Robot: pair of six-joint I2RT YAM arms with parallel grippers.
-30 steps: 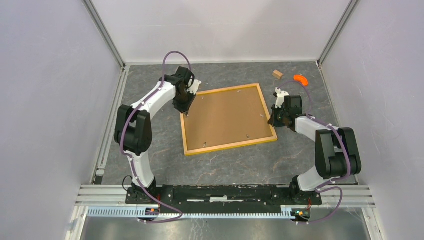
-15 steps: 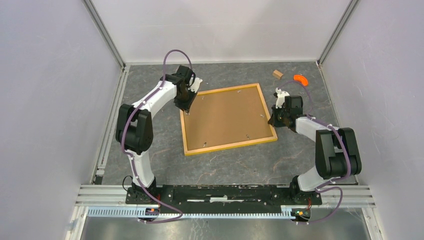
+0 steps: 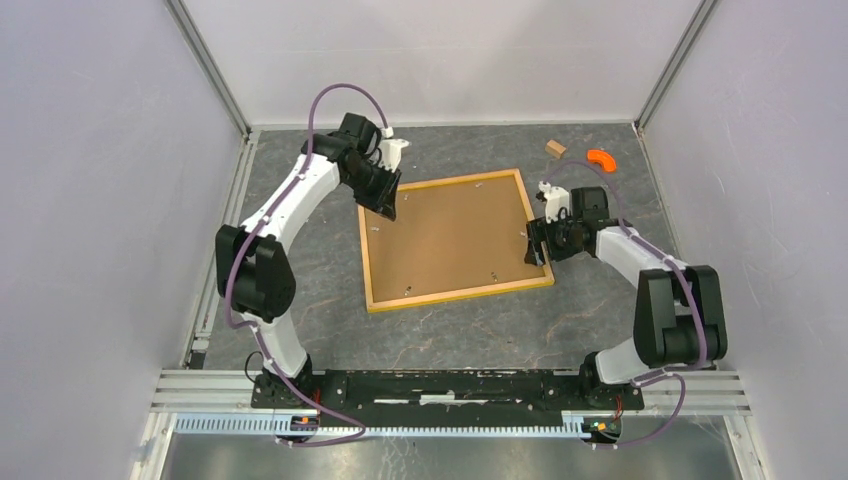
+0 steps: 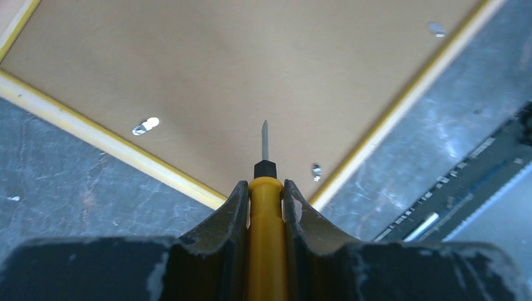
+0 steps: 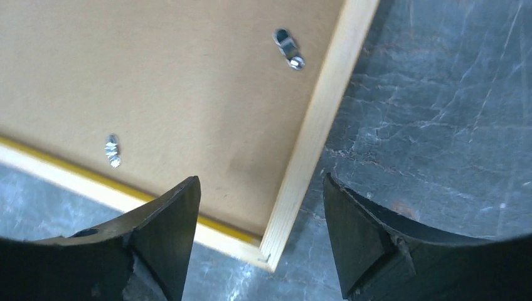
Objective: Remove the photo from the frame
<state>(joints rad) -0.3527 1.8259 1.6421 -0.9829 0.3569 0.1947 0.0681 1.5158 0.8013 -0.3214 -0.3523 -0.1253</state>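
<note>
Frame [image 3: 461, 292] lies face down near the middle of the grey, marbled table [image 3: 480, 340], a large rectangle turned slightly askew. I see its pale wood edges and a thin strip of yellow along them. Its brown board back [image 3: 450, 235] is flat, matte and fibrous, with small shiny metal clips [image 5: 288, 47] set just inside the border. That board covers the photo, so I cannot see the print from any view.

My left gripper [image 4: 266, 188] hovers over the frame's far left corner. Its jaws are clenched on a small screwdriver [image 4: 266, 244] with a smooth yellow handle, a black collar and a thin metal blade. The blade points out over the board, and I cannot tell whether it touches anything.

My right gripper [image 5: 260, 182] hangs above a corner on the frame's right side. Its dark, scuffed fingers [image 5: 169, 232] are spread wide and grasp nothing. The wrist view cuts off their bases.

Near the table's far right corner sit a small wooden block [image 3: 555, 148] and a curved orange piece [image 3: 600, 157], both too small to make out further.
</note>
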